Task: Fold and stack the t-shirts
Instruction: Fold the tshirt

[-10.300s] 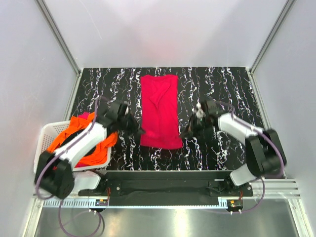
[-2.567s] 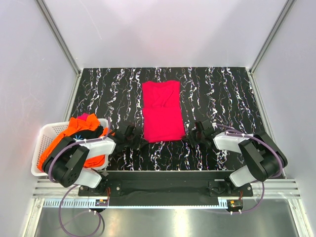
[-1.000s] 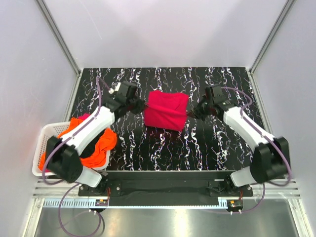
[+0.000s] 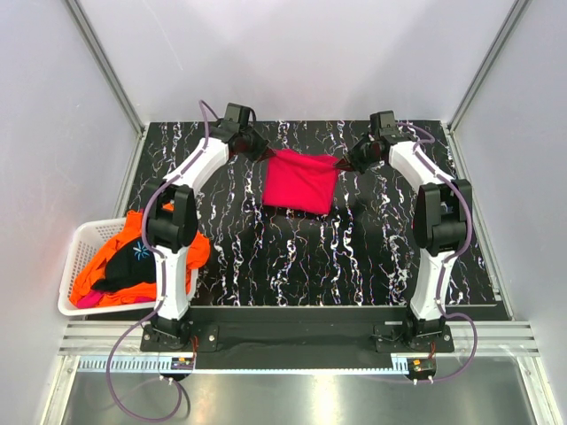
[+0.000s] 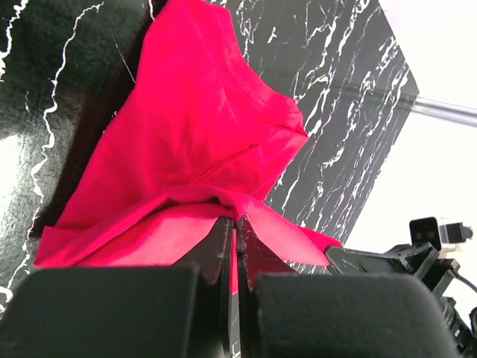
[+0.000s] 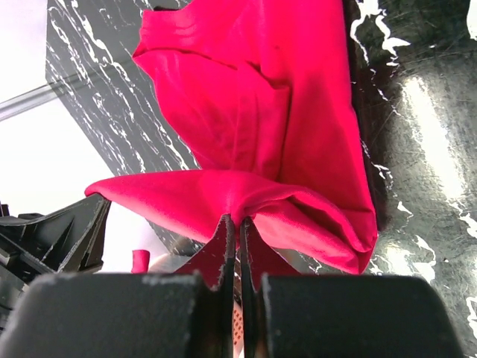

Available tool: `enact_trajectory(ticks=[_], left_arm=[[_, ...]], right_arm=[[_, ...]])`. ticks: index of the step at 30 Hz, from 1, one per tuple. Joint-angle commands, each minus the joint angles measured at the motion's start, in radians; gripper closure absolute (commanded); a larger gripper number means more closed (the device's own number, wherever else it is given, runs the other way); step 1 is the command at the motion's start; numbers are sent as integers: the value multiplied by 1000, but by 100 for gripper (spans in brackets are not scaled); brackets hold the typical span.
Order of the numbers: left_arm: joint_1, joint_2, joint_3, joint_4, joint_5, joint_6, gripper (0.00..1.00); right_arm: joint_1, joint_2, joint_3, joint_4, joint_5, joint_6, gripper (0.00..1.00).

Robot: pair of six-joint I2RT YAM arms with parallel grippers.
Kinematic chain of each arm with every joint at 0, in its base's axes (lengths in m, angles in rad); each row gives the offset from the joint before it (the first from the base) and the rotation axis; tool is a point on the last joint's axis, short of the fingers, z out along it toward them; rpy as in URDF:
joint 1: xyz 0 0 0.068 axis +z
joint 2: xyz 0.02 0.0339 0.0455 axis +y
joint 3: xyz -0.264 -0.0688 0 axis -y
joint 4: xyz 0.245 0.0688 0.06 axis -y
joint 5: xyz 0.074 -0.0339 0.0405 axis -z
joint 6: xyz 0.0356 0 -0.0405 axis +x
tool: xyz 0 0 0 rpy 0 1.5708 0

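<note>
The magenta-red t-shirt [image 4: 301, 181] lies folded at the back middle of the black marbled table, its far edge lifted. My left gripper [image 4: 262, 150] is shut on its far left corner; in the left wrist view the cloth [image 5: 201, 134] is pinched between the closed tips of the gripper [image 5: 235, 221]. My right gripper [image 4: 353, 159] is shut on the far right corner; in the right wrist view the cloth [image 6: 298, 97] bunches at the closed tips of the gripper [image 6: 237, 221]. Orange, black and pink t-shirts [image 4: 133, 257] are piled in the basket.
The white slatted basket [image 4: 78, 257] stands at the near left edge, off the table's left side. The table [image 4: 354, 257] is walled by pale panels at the back and both sides. Both arms reach far back, their bases at the near edge.
Both grippers have carried the shirt's near edge toward the back of the table, over the rest of the shirt. The arms are now stretched further back, and the shirt lies further back.
</note>
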State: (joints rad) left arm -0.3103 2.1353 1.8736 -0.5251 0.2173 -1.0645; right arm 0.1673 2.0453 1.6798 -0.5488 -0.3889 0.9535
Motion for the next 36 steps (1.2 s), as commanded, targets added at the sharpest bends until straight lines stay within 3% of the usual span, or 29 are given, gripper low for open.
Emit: enact_trajectory(ticks=[1, 12, 25, 32, 36], left_arm=[[5, -107, -57, 42, 22, 31, 100], [-70, -533, -507, 86, 40, -26, 100], [-278, -991, -953, 83, -44, -202, 100], [-404, -1198, -1062, 24, -122, -325, 100], [-483, -1229, -1062, 4, -165, -373, 100]], right_arm=[[-5, -31, 18, -3, -51, -25, 100], [35, -401, -356, -46, -70, -35, 100], [143, -890, -701, -163, -51, 50, 100], [172, -1096, -793, -322, -56, 77, 100], [172, -1165, -793, -376, -51, 77, 100]])
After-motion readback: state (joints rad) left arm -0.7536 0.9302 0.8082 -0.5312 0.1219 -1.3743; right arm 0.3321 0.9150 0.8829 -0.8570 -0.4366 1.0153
